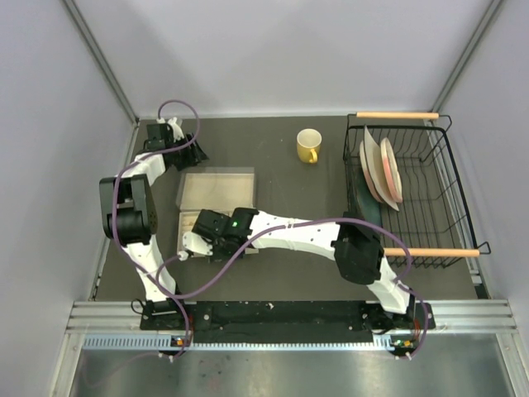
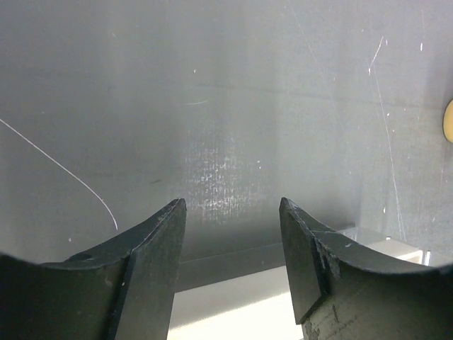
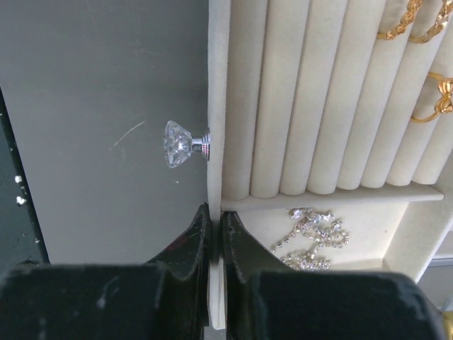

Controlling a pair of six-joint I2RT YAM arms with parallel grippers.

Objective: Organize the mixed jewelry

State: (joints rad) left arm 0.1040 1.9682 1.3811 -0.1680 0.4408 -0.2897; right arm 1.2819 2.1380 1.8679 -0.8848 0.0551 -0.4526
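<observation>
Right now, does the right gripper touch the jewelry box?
Touching. Right wrist view: the right gripper pinches the jewelry box wall near the crystal knob, no gap.

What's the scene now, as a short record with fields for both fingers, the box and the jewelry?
left fingers: open, empty, above the table
right fingers: shut on the box front wall, beside its knob
rings: gold, on the box's rolls
cluster: silvery, in the compartment below the rolls
</observation>
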